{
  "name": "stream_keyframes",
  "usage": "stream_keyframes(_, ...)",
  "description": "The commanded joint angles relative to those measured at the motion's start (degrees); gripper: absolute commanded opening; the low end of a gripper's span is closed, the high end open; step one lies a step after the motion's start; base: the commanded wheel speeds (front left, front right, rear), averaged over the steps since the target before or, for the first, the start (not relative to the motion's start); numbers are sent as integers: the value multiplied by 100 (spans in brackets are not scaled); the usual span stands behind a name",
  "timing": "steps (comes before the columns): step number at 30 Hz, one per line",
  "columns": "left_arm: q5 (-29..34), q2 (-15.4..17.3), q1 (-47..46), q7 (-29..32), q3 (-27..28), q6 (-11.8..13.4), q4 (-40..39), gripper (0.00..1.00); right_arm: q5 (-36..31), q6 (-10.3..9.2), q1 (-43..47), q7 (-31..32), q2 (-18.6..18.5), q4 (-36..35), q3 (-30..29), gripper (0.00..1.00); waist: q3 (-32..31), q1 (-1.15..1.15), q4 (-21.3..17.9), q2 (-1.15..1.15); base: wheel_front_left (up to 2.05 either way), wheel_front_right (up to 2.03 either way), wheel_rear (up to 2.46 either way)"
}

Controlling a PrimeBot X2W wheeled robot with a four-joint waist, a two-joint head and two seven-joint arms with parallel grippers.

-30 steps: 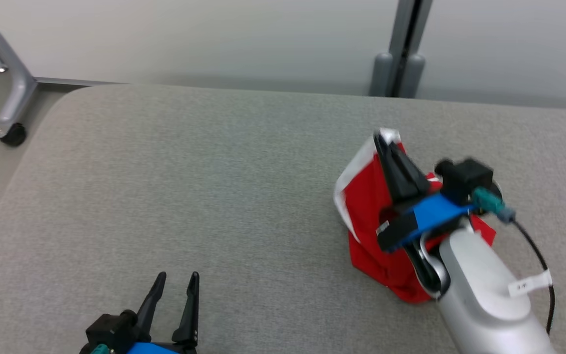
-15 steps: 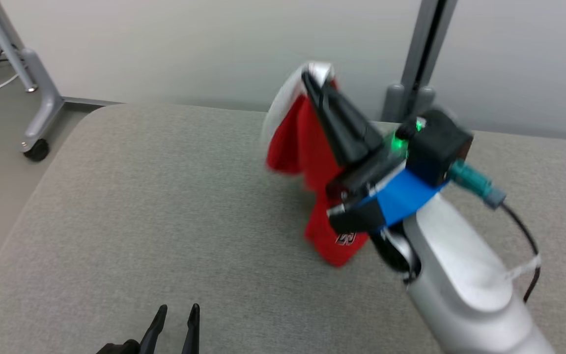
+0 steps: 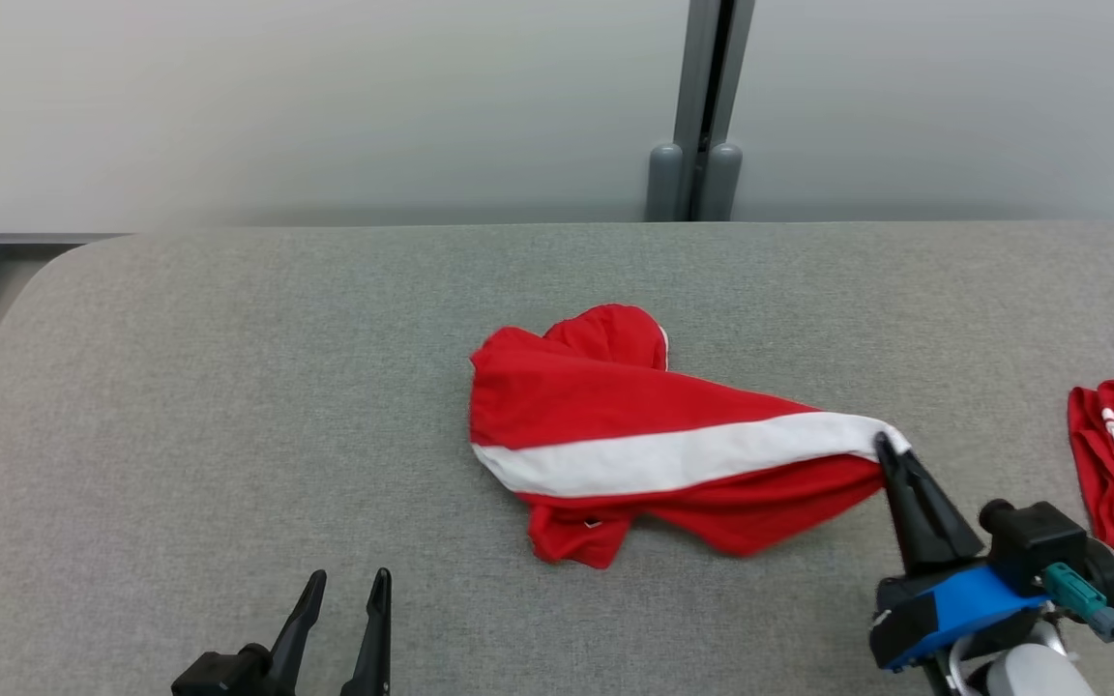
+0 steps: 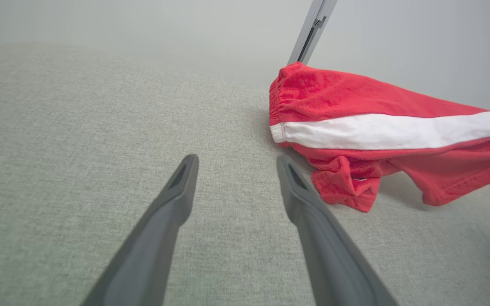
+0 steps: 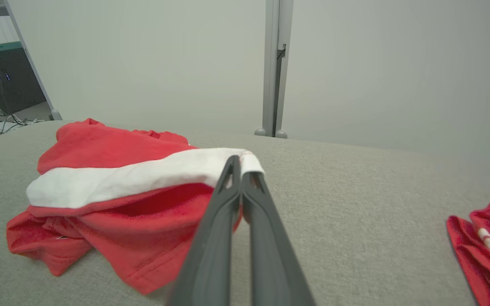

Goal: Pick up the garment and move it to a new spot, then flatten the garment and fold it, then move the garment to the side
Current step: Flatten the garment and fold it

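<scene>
Our right claw point(image 3: 884, 447) is shut tight on the garment point(image 3: 634, 387), its two dark fingers pressed together with the end of the white band point(image 3: 673, 459) pinched at their tips. From that pinch the red cloth stretches away to this claw's left. It is raised a little at the held end and slumps onto the grey table point(image 3: 228, 406) at the other, where it bunches into loose folds. The white band runs from the fingertips along the whole length of the cloth.

Our left claw point(image 3: 349, 580) stands open and empty, fingers well apart and pointing across bare table. They do not touch the surface. The garment lies ahead of this claw and off to its right, near but apart from it.

To the right of our right claw a second red-and-white cloth point(image 3: 1113, 464) lies folded on the table, well apart from the held garment. Beyond the table's far edge, ahead of the right claw, a grey post point(image 3: 707, 97) stands upright against the pale wall.
</scene>
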Motion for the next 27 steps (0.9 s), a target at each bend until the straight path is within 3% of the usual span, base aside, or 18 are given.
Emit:
stream_keyframes(1, 28, 25, -74, -14, 6, -1, -12, 100, -91, 0, 70, 0, -23, 28, -65, 0, -24, 0, -40, 0, 0, 0, 0)
stream_keyframes(4, 36, 29, -73, -14, -9, -1, 10, 100, -272, -1, 136, 1, 12, 252, -390, 0, -36, 0, -99, 0, 0, 0, 0)
stream_keyframes(5, 37, 27, -76, -14, -10, -1, 20, 100, -408, 0, 146, 1, 23, 366, -478, 26, -41, 0, -109, 0, 0, 0, 0)
stream_keyframes(6, 41, 22, -77, -14, -23, -1, 32, 100, -515, -1, 136, 0, 58, 485, -649, 93, -46, 0, -116, 0, 0, 0, 0)
stream_keyframes(7, 45, 15, -82, -14, -33, -1, 41, 100, -653, -1, 139, 1, 93, 647, -831, 100, -50, 0, -118, 0, 0, 0, 0)
stream_keyframes(11, 45, 9, -168, -14, -100, -1, 44, 100, -1107, 0, 13, 1, 302, 870, -1309, 100, -32, 0, -119, 0, 0, 0, 0)
stream_keyframes(15, -31, 55, -333, -14, -217, -1, 13, 100, -1338, -1, -38, 1, 372, 630, -1556, 100, 63, 0, -184, 0, 0, 0, 0)
stream_keyframes(21, -459, 220, -820, -13, -671, -1, 31, 100, -845, -1, -98, 1, 376, 429, -1159, 100, 389, 0, -355, 0, 0, 0, 0)
stream_keyframes(27, -1341, 697, -1513, -14, -1424, -1, 144, 100, -625, 0, -213, 1, 378, 190, -818, 100, 815, 0, -595, 0, 0, 0, 0)
